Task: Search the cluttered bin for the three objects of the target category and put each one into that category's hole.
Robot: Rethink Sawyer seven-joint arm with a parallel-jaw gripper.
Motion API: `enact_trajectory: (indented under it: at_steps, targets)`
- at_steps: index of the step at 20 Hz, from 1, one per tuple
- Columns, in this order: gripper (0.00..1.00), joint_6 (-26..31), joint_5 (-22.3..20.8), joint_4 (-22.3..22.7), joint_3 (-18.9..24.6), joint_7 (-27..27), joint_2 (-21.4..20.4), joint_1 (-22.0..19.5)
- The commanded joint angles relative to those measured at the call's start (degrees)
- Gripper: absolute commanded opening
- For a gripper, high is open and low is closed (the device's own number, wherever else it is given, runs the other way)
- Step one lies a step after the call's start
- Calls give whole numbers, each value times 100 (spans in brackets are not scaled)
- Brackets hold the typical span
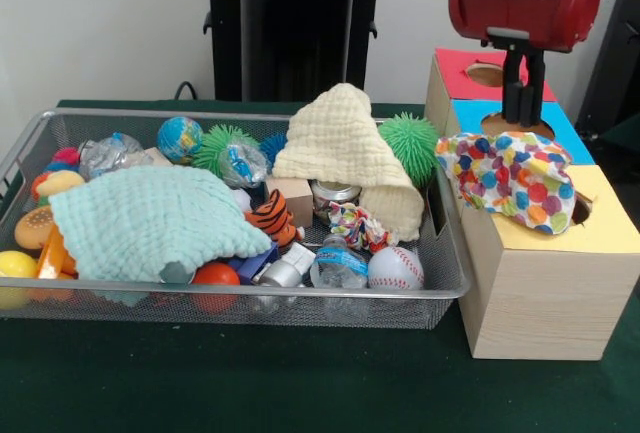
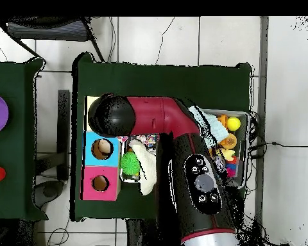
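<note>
Front view shows the polka-dot cloth draped over the yellow hole of the wooden box, right of the wire bin. The gripper hangs above the blue hole; its fingers are closed. No writing is readable. In the bin lie a cream cloth, mint cloth, baseball and toy tiger.

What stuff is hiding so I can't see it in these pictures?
- Front view: whatever lies under the mint cloth and the cream cloth in the wire bin.
- Front view: most of the yellow hole, behind the polka-dot cloth.
- Overhead view: most of the bin and the yellow box top, under the robot arm.
</note>
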Motion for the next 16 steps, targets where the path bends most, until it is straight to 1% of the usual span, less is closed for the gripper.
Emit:
enact_trajectory:
  at_steps: [1,4,5,6,12,16]
  targets:
    - [0,-4,24,693,-172,417,391,60]
    - [0,209,112,684,-111,349,508,53]
    - [0,109,119,695,-114,404,542,91]
    - [0,165,164,713,-98,418,568,97]
    - [0,-135,299,884,-133,631,537,245]
    - [0,-279,370,858,-155,710,607,304]
